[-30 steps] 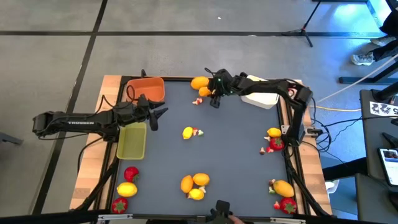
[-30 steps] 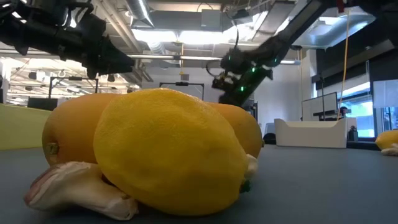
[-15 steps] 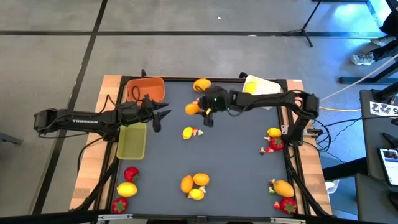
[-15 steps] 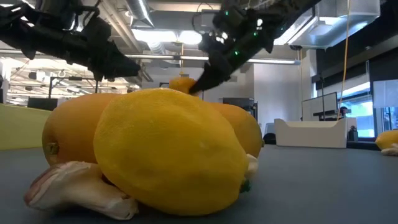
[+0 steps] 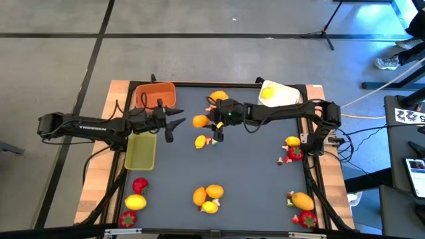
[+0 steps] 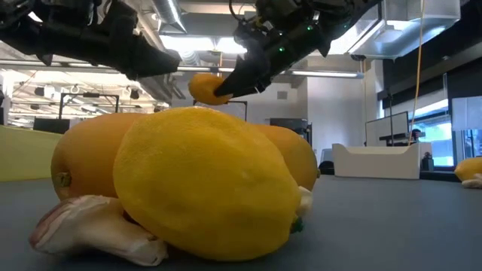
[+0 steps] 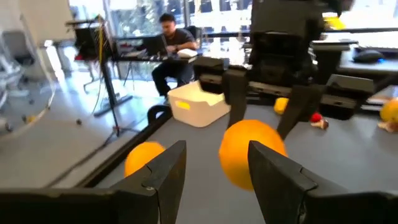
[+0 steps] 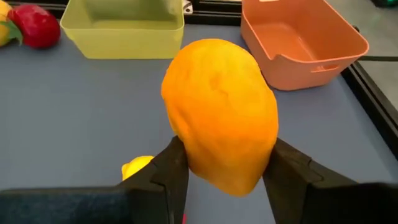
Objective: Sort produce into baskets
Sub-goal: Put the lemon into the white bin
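We carry the orange fruit [image 5: 199,121] clamped in our right jaws toward the orange basket [image 5: 157,94] ahead; left jaws gape empty.

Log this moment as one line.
right gripper: holds orange fruit midair | left gripper: open, facing it | orange basket: empty

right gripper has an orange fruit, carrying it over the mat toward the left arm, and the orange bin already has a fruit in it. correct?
Not quite. The orange bin is empty, as the right wrist view shows; it is the white bin that has a yellow fruit in it. The rest holds: the right gripper grips an orange fruit above the mat, near the left gripper.
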Robot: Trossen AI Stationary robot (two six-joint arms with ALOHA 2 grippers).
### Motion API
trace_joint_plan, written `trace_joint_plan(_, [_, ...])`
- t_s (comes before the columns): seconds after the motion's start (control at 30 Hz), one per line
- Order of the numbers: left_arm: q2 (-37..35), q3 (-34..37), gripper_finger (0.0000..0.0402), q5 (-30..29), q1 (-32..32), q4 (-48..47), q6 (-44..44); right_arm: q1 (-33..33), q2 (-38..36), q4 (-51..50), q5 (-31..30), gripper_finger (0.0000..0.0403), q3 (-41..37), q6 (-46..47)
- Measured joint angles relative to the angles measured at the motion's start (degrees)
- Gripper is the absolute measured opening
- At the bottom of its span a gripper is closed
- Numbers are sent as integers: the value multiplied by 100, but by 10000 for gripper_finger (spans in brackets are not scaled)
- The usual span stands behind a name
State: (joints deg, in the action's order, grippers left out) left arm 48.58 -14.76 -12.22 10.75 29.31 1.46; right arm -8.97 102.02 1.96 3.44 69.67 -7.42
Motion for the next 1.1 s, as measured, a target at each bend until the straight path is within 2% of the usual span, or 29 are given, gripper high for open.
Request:
trace_joint_plan(0.1, [7,-64,169,204,17,101,-504,0,0,52,0,160,0,-20])
trace_joint_plan(0.2, [26,-158,169,495,-36,697,-884,-4,-1,90,0,160,0,-38])
trace_joint_plan(0.53, [35,-278,166,255,50,670,-434,-4,-83,-60,-289,160,9,-197])
trace_joint_plan(0.63, [35,-278,145,264,50,671,-347,-4,-83,-90,-289,160,9,-194])
trace_joint_plan(0.8, [35,-278,83,298,50,519,-396,-4,-83,-80,-286,160,7,-194])
trace_joint_plan(0.9, [35,-278,63,301,50,529,-444,-4,-83,-79,-289,160,8,-192])
trace_joint_plan(1.0, [31,-278,70,303,52,565,-371,-4,-83,-74,-286,160,7,-193])
trace_joint_plan(1.1, [31,-281,109,309,76,477,-325,-4,-83,-57,-287,160,7,-201])
